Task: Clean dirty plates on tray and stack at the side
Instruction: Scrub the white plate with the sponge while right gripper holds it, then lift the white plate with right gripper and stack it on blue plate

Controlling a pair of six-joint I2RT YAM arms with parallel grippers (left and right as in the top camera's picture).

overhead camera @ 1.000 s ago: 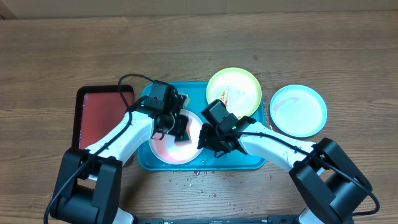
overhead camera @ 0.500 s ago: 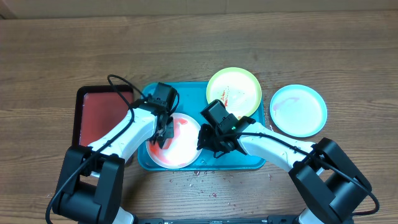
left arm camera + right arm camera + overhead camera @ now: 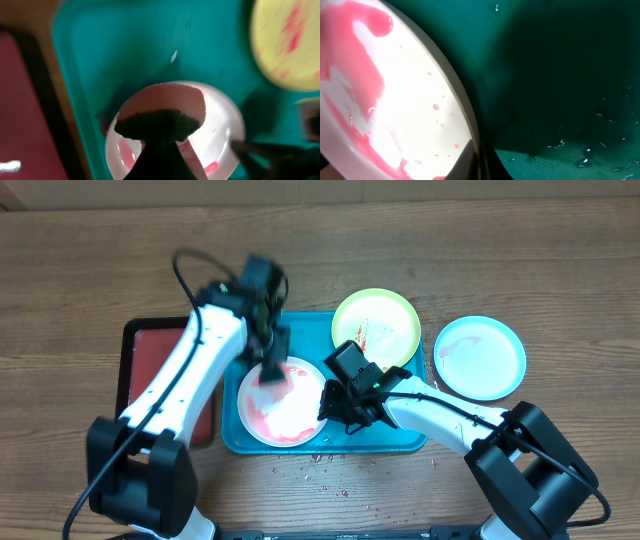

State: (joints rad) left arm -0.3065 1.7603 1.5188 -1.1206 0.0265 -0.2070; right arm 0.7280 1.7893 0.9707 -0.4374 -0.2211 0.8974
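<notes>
Right end effector first: its fingers are pinched narrow on the rim of the white plate, at that plate's right side. Left end effector is clamped on a pink scrubbing pad, which hangs over the far-left part of the same plate; whether the pad touches it I cannot tell, as my left arm is blurred in the overhead view.

The white plate is round, so it has no long axis. It sits face up, streaked with pink-red sauce, in the left half of the turquoise tray. That tray's long axis runs left to right, parallel to the table's near edge.

The yellow-green plate, red-smeared, overlaps the tray's far right corner. The light blue plate lies on the table just beside the tray, toward the right edge. The dark red tray is on the other side, toward the left edge. Red specks dot the table just before the turquoise tray's near rim.
</notes>
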